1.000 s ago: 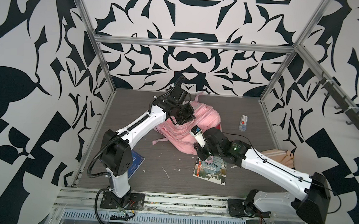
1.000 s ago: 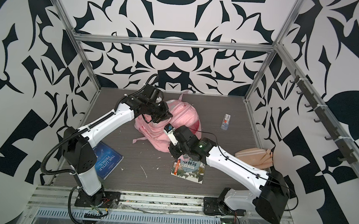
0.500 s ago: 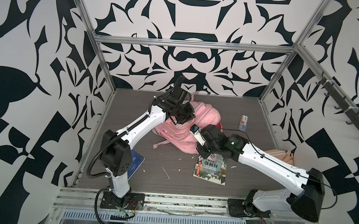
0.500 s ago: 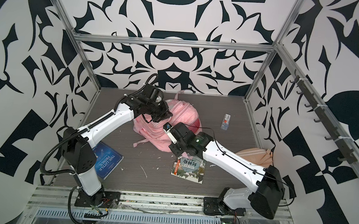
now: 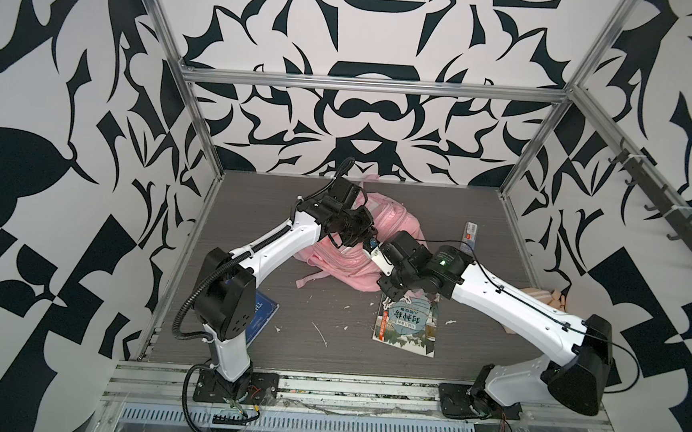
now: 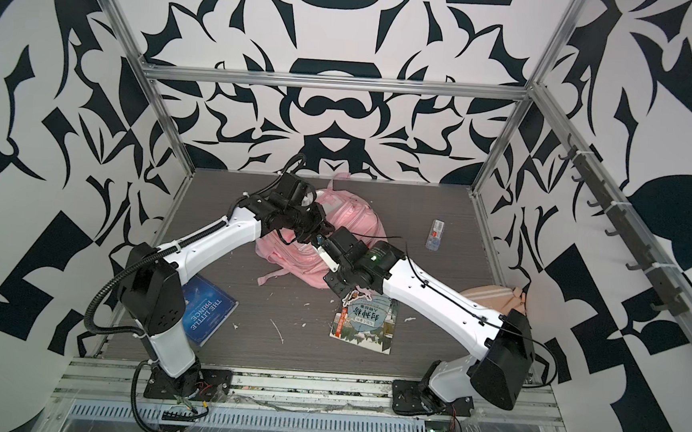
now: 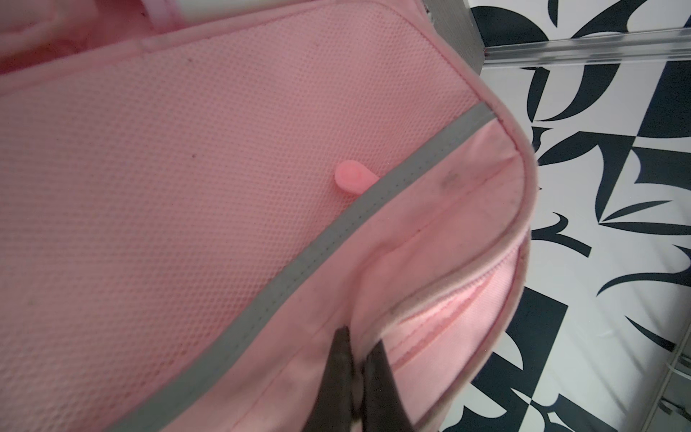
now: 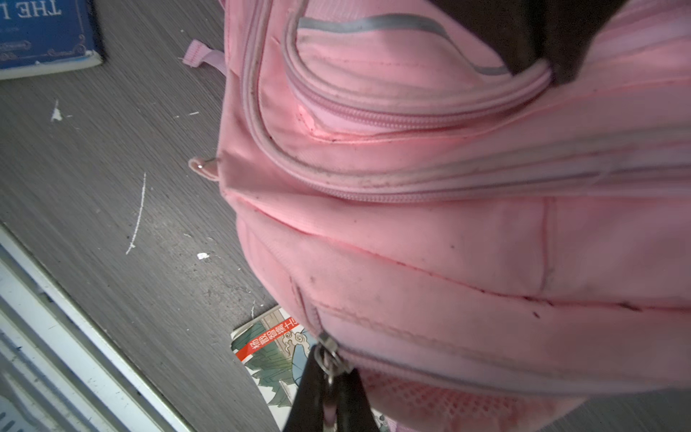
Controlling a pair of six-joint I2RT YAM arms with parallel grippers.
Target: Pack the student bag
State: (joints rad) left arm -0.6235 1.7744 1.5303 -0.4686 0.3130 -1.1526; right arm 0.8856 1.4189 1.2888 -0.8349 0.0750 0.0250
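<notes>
table (image 5: 326,361): grey wood grain, white scraps (image 5: 319,334) | walls (image 5: 364,114): black-white pattern | open room: near middle | left gripper (image 7: 359,351) pinches student bag (image 5: 394,220); right gripper (image 8: 331,377) clamps its zip pull (image 8: 327,355)

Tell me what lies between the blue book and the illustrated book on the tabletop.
Only bare tabletop with a few small white scraps lies between the blue book and the illustrated book. Both top views show it.
</notes>
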